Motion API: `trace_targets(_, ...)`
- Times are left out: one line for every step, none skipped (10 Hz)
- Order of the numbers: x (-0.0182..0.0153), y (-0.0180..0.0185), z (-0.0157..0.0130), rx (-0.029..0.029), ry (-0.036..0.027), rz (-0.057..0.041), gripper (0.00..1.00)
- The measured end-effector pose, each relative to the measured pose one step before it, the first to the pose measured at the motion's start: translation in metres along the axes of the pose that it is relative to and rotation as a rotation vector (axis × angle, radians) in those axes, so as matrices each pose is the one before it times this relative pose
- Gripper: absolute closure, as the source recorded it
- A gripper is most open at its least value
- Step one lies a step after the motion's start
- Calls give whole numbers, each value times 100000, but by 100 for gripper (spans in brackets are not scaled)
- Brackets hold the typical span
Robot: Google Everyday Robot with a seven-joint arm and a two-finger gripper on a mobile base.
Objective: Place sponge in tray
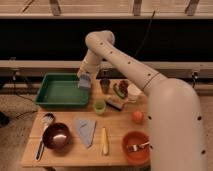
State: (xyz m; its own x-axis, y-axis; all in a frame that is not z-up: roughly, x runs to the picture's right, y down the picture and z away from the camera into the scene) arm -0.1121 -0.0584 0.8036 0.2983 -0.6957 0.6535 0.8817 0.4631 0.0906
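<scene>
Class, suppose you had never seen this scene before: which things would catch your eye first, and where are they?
The big white robot arm sweeps in from the right, its claw shut on the small blue-grey sponge at the right edge of the dark-green tray. Next, the bright colours: an orange bowl holding a fork at the table's front right, and a blue-grey cloth lying flat near the middle front.

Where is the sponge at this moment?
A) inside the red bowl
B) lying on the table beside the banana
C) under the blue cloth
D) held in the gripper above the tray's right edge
D: the gripper is shut on the sponge, over the right edge of the tray.
</scene>
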Motion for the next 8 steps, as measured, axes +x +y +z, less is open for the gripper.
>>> trace_targets(-77, -1405, 681, 811, -1383, -2210, 100)
trace_targets(-184, -1102, 793, 103, -1204, -1852, 95)
trace_targets(-225, -889, 765, -155, -860, -1550, 87)
trace_targets(-476, -1205, 1385, -378, -1167, -2422, 75)
trace_targets(-262, -590, 1061, -148, -722, -1340, 67)
trace_targets(-100, -402, 1360, 115, -781, -1186, 57)
trace_targets(240, -140, 1146, 428, -561, -329, 46)
trace_targets(697, -11, 1048, 559, 280, 415, 31)
